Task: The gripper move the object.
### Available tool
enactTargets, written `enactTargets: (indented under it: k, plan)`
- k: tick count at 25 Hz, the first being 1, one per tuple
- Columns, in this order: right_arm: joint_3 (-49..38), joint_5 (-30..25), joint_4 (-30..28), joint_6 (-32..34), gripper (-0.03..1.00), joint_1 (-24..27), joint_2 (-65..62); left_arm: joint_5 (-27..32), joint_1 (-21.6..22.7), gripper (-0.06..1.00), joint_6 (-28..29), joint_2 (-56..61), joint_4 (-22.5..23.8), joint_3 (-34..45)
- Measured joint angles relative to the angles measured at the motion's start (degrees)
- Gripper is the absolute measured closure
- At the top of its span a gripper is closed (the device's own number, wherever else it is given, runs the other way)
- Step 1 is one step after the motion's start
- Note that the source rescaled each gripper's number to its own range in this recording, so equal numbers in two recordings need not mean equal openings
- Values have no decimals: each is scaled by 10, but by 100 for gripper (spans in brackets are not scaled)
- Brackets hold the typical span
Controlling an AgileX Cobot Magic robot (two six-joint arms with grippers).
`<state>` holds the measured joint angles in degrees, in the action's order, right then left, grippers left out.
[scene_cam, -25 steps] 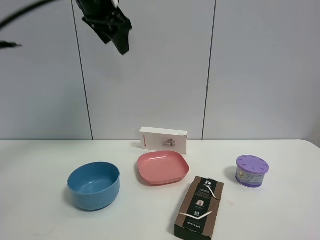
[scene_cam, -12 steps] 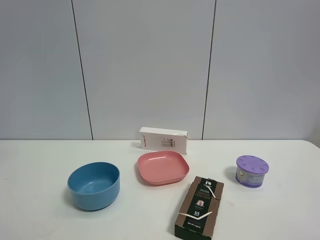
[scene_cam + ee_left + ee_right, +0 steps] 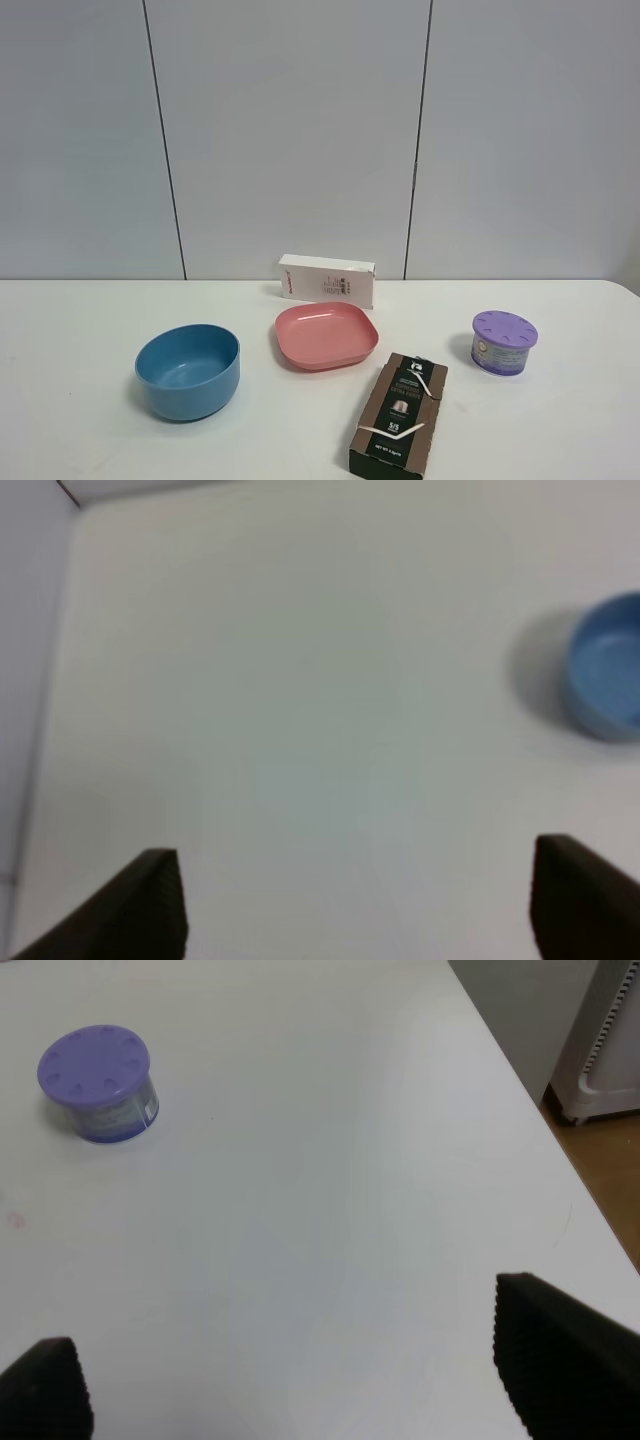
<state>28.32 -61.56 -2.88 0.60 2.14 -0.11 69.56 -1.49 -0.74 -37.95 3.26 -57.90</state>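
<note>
The flat white box (image 3: 327, 279) with red lettering and a barcode stands on its long side at the back of the table, by the wall, just behind the pink plate (image 3: 326, 335). No arm shows in the exterior high view. My left gripper (image 3: 365, 900) is open and empty, high above bare table, with the blue bowl (image 3: 606, 677) off to one side. My right gripper (image 3: 300, 1370) is open and empty above the table's right end, apart from the purple jar (image 3: 97, 1082). Neither wrist view shows the white box.
The blue bowl (image 3: 188, 370) sits front left and the purple-lidded jar (image 3: 504, 341) sits right. A dark brown capsule box (image 3: 400, 414) lies at the front middle. The right wrist view shows the table edge (image 3: 520, 1110) with floor and a white unit (image 3: 610, 1050) beyond.
One second ago a black gripper hung at the top left of the exterior high view. It has since left that view. The objects on the table have not moved.
</note>
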Motion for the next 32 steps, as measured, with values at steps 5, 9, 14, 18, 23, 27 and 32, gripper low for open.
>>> enactTargets:
  k: [5,9,14,18,23,27,32]
  plan:
    - [0,0,0,0,-3,0,0,1,50,16,1,138,-37,145]
    - [0,0,0,0,-3,0,0,-23,69,16,0,239,-77,237]
    - [0,0,0,0,-3,0,0,-53,71,16,0,327,-107,270]
    - [0,0,0,0,-3,0,0,-74,71,16,-15,375,-107,281]
    - [0,0,0,0,-3,0,0,-90,71,16,-24,383,-108,288]
    - [0,0,0,0,-3,0,0,-90,71,16,-24,383,-106,288]
    - [0,0,0,0,-3,0,0,-90,71,16,-22,383,-105,288]
